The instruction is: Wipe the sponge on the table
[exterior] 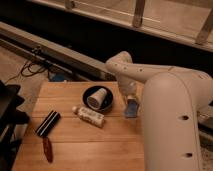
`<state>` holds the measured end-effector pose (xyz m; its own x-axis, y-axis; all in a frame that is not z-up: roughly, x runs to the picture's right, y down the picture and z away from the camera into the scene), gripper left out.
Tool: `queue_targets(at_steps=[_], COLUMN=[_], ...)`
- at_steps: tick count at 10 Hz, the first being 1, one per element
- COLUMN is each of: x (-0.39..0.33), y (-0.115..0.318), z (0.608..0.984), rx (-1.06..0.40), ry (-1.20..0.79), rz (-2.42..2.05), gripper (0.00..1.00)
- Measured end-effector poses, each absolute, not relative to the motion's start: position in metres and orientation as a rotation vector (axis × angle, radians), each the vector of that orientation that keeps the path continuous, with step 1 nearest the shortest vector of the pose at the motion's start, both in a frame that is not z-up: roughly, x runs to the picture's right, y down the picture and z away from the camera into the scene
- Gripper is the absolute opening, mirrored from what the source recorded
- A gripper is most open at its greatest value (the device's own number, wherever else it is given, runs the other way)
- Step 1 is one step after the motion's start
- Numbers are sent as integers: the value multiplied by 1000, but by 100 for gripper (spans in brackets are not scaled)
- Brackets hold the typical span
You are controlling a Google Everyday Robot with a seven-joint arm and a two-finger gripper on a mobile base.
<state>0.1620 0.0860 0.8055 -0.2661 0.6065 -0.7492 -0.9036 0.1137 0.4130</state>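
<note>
The light-blue sponge (132, 108) is at my gripper's end, in the air above the wooden table (95, 145), near the table's right side. My gripper (131, 98) comes down from the white arm right above the sponge and is opening at its top. The sponge's lower edge is well above the table surface, just right of the black bowl.
A black bowl (90, 103) with a white cup (98, 96) lying in it sits mid-table. A white patterned bottle (89, 115) lies in front of the bowl. A black block (48, 123) and a red-handled tool (47, 149) lie at the left. My arm's white body (172, 125) covers the table's right edge.
</note>
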Motion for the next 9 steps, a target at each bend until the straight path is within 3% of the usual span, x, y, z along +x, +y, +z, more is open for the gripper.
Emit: queue_targets(at_steps=[2,4,5,9], x=[161,162,152,109], y=[89,98,104,150], z=[806,804,803,796], rx=[-344,-339,-349,-449], ry=[1060,986,943,861], rz=[1522,1520,1509,1500], gripper=[25,6,1,0])
